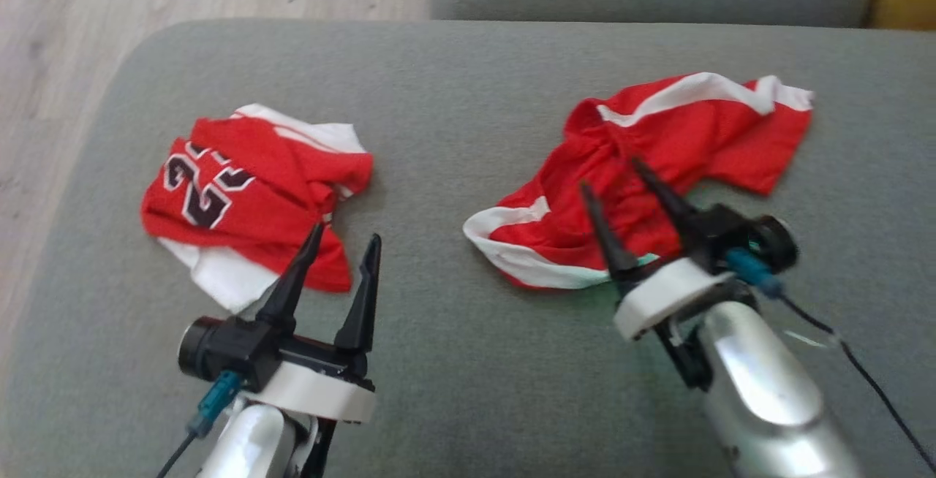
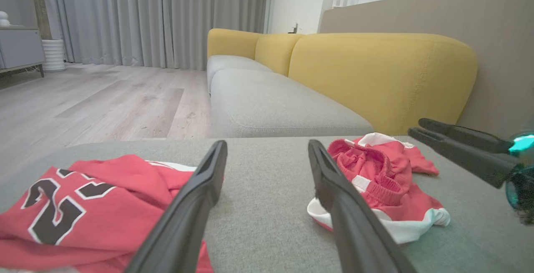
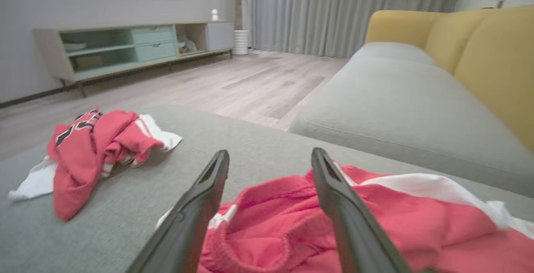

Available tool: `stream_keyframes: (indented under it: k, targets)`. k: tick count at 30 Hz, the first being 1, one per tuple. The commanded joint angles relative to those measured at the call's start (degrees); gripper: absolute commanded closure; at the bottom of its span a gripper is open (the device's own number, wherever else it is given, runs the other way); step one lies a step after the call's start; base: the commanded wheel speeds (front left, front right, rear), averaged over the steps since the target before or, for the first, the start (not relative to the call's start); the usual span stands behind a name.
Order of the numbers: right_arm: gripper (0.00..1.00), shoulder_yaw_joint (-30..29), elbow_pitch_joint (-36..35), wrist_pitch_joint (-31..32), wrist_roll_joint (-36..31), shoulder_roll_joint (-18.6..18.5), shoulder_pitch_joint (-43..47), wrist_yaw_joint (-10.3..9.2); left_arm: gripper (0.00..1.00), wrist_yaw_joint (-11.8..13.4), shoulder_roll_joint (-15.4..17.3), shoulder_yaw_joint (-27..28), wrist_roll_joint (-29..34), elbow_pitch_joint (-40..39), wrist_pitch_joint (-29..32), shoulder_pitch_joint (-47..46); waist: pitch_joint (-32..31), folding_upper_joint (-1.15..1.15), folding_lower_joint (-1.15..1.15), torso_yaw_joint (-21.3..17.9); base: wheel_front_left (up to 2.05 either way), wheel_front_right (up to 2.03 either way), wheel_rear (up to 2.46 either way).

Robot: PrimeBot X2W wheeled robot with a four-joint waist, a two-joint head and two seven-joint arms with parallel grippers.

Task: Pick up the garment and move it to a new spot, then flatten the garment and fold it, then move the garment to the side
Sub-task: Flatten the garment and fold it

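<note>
Across a grey sofa cushion (image 1: 468,98), crumpled red-and-white shorts (image 1: 658,142) lie directly under the spread, empty jaws of the right gripper (image 1: 610,174); a bunched red jersey (image 1: 241,186) rests just ahead-left of the left gripper (image 1: 346,233), its jaws likewise parted and empty.

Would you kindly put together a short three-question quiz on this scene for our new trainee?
1. True or false: the left pincer and the right pincer both stand open.
2. Which lies beneath the right pincer? A a folded towel; B the red shorts; C a cardboard box.
3. Fill in: the numbered jersey lies on the grey cushion on the robot's ____ side.
Key: 1 true; 2 B; 3 left.
</note>
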Motion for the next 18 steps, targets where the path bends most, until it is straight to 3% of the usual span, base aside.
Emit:
stream_keyframes:
  k: [1,10,18]
  targets:
    - [0.0,-0.79,-2.98,-0.67,0.87,0.39,1.12,-0.04,0.0,0.04,0.62,2.42,0.39,-2.03,-0.37,-1.73,-0.55,0.0,0.0,-1.39,0.0,0.0,0.0]
    - [0.0,-14.78,-13.99,-0.79,3.56,0.39,12.64,-0.04,0.0,-0.02,0.27,3.3,1.05,-2.95,-0.37,-1.18,-1.03,0.0,0.0,-5.94,0.0,0.0,0.0]
    - [0.0,-14.53,-14.61,-0.8,4.93,0.39,15.02,-0.04,0.0,-0.56,-0.25,3.24,1.64,-3.11,-0.37,-1.67,0.26,0.0,0.0,-6.23,0.0,0.0,0.0]
